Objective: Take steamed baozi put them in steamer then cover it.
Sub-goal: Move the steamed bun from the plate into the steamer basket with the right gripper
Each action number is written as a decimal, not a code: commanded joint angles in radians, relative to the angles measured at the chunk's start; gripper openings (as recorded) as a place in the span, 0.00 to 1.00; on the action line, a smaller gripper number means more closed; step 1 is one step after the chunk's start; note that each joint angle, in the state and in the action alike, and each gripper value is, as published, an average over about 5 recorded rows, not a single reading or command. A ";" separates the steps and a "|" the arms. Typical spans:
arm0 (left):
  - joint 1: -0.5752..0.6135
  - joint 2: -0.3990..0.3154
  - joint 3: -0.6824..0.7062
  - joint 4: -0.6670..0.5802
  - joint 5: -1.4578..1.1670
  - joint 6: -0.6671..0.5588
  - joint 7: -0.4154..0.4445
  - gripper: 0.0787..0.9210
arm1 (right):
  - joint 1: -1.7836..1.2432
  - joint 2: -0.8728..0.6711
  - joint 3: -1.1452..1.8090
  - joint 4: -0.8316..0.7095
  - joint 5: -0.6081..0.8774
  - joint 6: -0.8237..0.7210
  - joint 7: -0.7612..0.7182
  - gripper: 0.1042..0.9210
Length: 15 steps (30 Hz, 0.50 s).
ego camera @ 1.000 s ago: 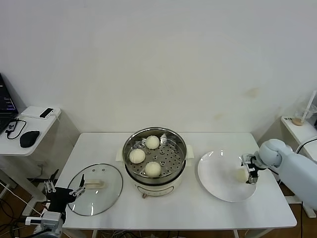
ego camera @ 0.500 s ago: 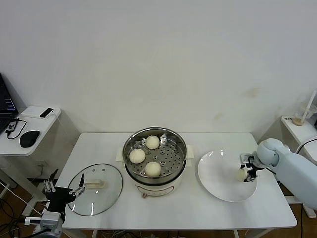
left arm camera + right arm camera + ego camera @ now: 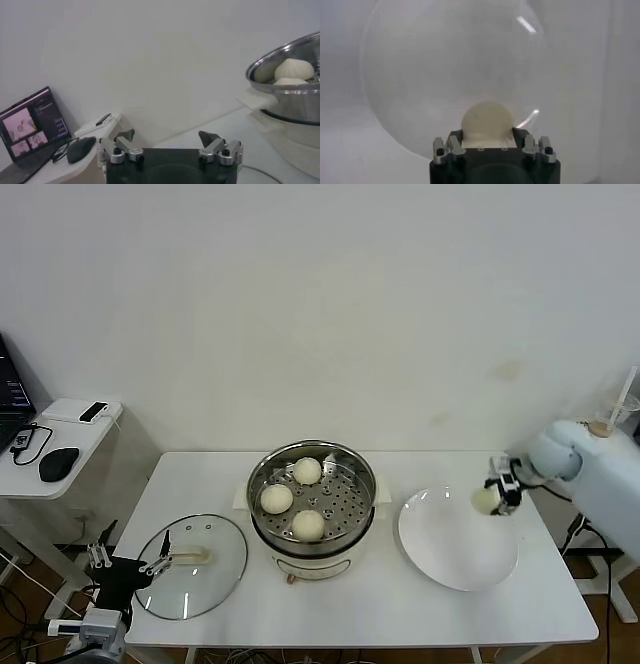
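Observation:
The steel steamer point(image 3: 313, 534) stands mid-table on its cream base with three baozi point(image 3: 308, 525) on its perforated tray; it also shows in the left wrist view point(image 3: 295, 95). My right gripper point(image 3: 497, 496) is shut on the fourth baozi point(image 3: 487, 500) and holds it lifted above the right part of the white plate point(image 3: 455, 559). In the right wrist view the bun point(image 3: 486, 120) sits between the fingers, over the plate point(image 3: 420, 75). The glass cover point(image 3: 190, 565) lies flat on the table left of the steamer. My left gripper point(image 3: 125, 568) is open and empty at the table's front left corner.
A side table at the left holds a laptop point(image 3: 32, 125), a mouse point(image 3: 59, 463) and a phone point(image 3: 93, 411). A small stand with a cup point(image 3: 605, 422) is at the far right. The wall runs behind the table.
My right gripper has closed on the baozi, lifted it off the plate and carried it up and slightly back. The left arm has not moved.

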 commanded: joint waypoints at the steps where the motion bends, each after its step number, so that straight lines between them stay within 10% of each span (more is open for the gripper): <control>1: -0.002 0.000 0.001 0.000 -0.001 0.000 0.000 0.88 | 0.467 0.054 -0.313 0.154 0.295 -0.100 0.032 0.65; 15: -0.014 -0.003 0.008 0.022 0.004 -0.002 -0.002 0.88 | 0.555 0.366 -0.491 0.213 0.625 -0.314 0.207 0.65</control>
